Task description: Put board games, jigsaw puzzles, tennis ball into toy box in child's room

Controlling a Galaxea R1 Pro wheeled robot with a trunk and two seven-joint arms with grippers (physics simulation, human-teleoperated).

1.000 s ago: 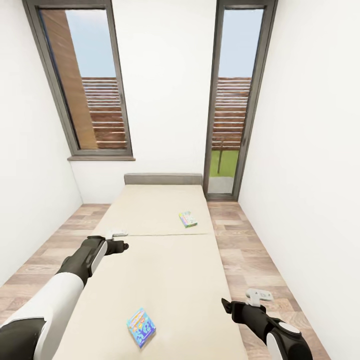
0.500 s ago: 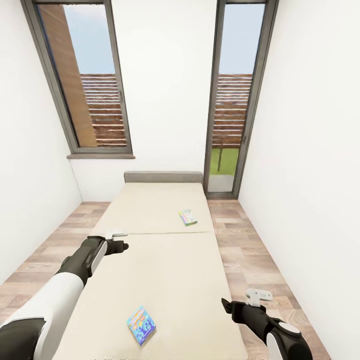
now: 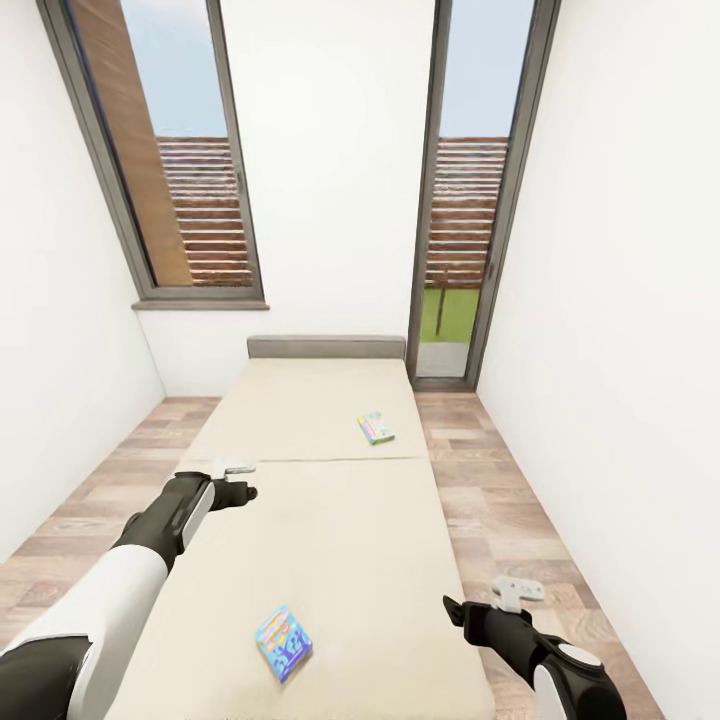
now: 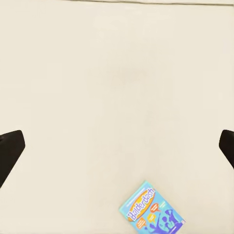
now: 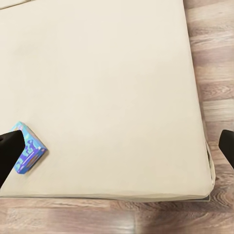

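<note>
Two board games lie on the cream bed [image 3: 330, 540]. A blue box [image 3: 282, 642] with orange lettering rests on the near panel, seen too as the blue box [image 4: 152, 212] and the blue box [image 5: 28, 148]. A pale green-white box [image 3: 375, 428] sits on the far panel near its right side. My left gripper [image 3: 246, 492] hovers over the bed's surface, its dark fingers [image 4: 10, 146] wide apart and empty. My right gripper [image 3: 452, 609] hangs at the bed's right edge, above the floor, open, fingers [image 5: 9, 146] spread with nothing between them.
The bed fills a narrow room with white walls [image 3: 620, 330] on both sides. Wood-plank floor strips [image 3: 500, 500] run along each side of the bed. A grey headboard [image 3: 326, 347] stands at the far end, below a window [image 3: 170, 170] and a tall glass door [image 3: 465, 220].
The whole picture has shifted slightly, with the bed and its boxes sitting a little higher in the head view, so the camera moved. Both arms keep the same pose.
</note>
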